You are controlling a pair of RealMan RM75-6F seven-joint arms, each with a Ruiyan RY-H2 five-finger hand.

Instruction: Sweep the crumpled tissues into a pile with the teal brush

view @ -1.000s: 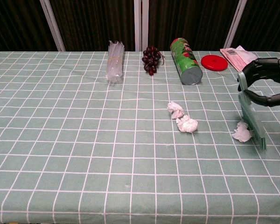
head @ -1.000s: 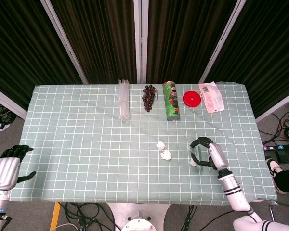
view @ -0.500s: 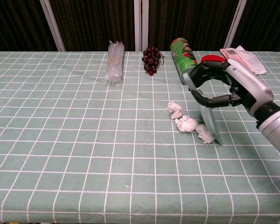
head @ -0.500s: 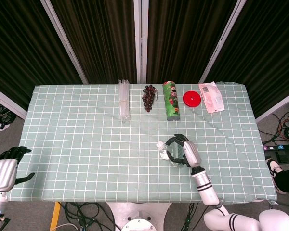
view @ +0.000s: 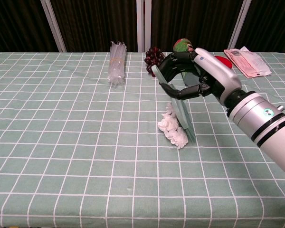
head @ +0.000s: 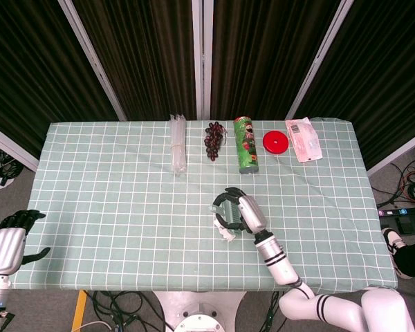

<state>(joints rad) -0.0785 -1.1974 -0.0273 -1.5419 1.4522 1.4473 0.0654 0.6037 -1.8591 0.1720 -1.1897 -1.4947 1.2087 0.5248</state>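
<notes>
My right hand [view: 192, 76] [head: 239, 210] grips the handle of the teal brush [view: 180, 111] near the table's middle. The brush stands upright with its lower end at the cloth. Pressed against its left face lie the crumpled white tissues [view: 173, 128] [head: 226, 232], bunched together in one clump. My left hand [head: 10, 243] hangs off the table's left front corner, fingers apart and holding nothing; the chest view does not show it.
Along the far edge lie a clear bundle of plastic tubes [view: 116, 62], dark grapes [view: 153, 58], a green can on its side [head: 246, 144], a red lid [head: 276, 142] and a printed packet [view: 247, 60]. The checked tablecloth [view: 61, 156] covers the table.
My right hand has swept the brush leftward across the table, pushing the right-hand tissue into the other two. The tissues now sit in one clump, shifted left. The left hand has barely moved.
</notes>
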